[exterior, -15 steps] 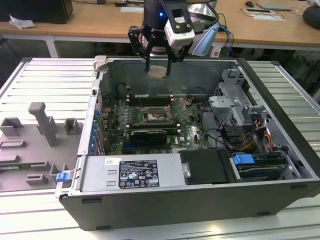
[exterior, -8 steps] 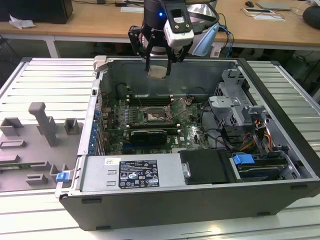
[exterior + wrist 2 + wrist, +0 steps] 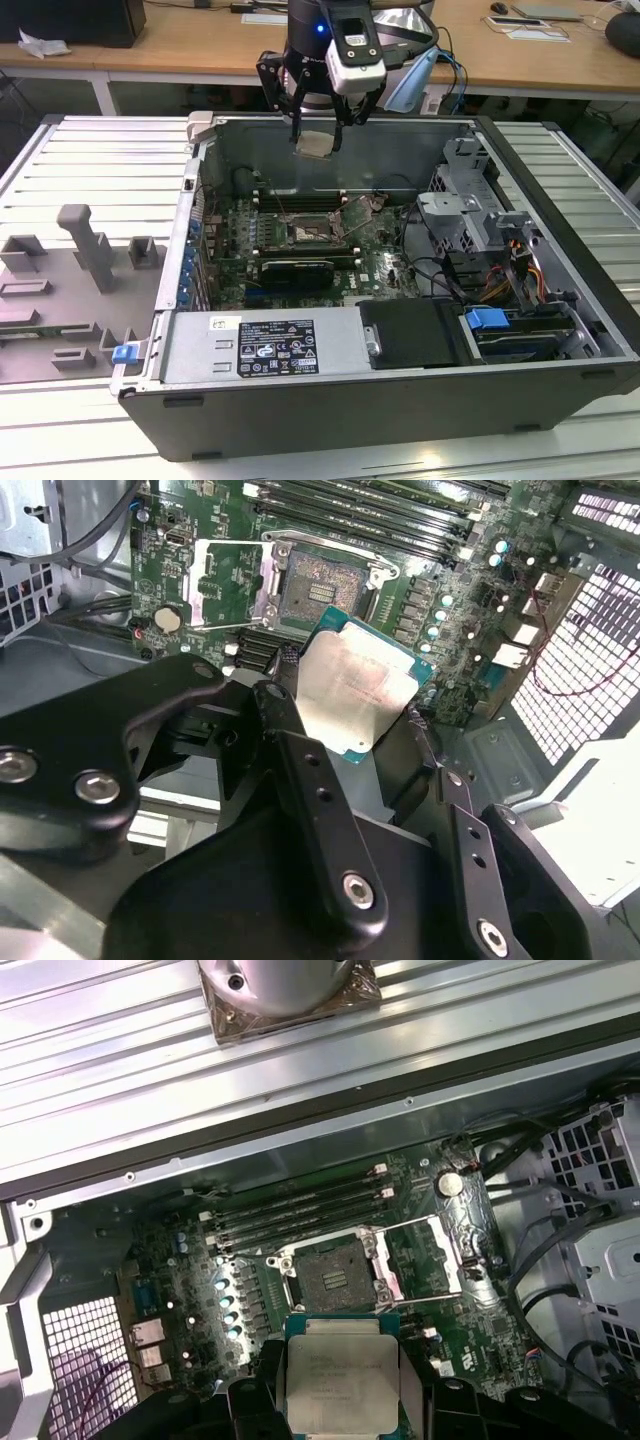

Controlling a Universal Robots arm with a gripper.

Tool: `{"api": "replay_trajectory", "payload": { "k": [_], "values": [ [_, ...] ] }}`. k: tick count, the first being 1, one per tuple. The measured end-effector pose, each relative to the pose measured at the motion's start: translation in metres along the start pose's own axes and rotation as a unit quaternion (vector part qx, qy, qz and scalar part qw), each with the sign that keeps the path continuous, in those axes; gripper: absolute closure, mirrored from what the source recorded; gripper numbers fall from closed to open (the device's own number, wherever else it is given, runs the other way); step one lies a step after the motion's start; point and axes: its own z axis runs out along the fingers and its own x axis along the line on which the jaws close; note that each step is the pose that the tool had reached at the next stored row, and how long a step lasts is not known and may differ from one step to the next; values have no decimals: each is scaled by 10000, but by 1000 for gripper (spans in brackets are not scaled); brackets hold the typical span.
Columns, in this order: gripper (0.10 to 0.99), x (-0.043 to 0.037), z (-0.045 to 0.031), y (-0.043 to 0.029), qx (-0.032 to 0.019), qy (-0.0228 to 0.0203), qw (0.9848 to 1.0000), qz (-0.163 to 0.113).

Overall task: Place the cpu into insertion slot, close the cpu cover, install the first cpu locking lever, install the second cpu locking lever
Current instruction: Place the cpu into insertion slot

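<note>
My gripper (image 3: 318, 138) hangs above the open computer case, shut on the cpu (image 3: 316, 145), a pale silvery square chip held flat between the black fingers (image 3: 288, 720). Both wrist views show the cpu (image 3: 355, 685) (image 3: 340, 1375) clamped by its edges. Below it on the green motherboard lies the insertion slot (image 3: 312, 232) (image 3: 322, 583) (image 3: 330, 1280), a dark square socket with nothing in it. The cpu cover (image 3: 228, 580) (image 3: 425, 1260) is swung open beside the slot. The chip sits well above the socket, apart from it.
Long memory slots (image 3: 300, 195) run behind the socket, and a black card with a green edge (image 3: 298, 268) lies in front. A power supply (image 3: 270, 345), a drive cage (image 3: 470, 215) and cables (image 3: 440, 275) crowd the case. Grey fixtures (image 3: 85, 250) stand on the exterior view's left.
</note>
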Motion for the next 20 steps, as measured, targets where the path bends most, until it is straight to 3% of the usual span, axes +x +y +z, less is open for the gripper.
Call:
{"api": "replay_trajectory", "payload": {
  "k": [20],
  "values": [
    [545,0,2,0,-8,-42,9988,485]
  ]
}}
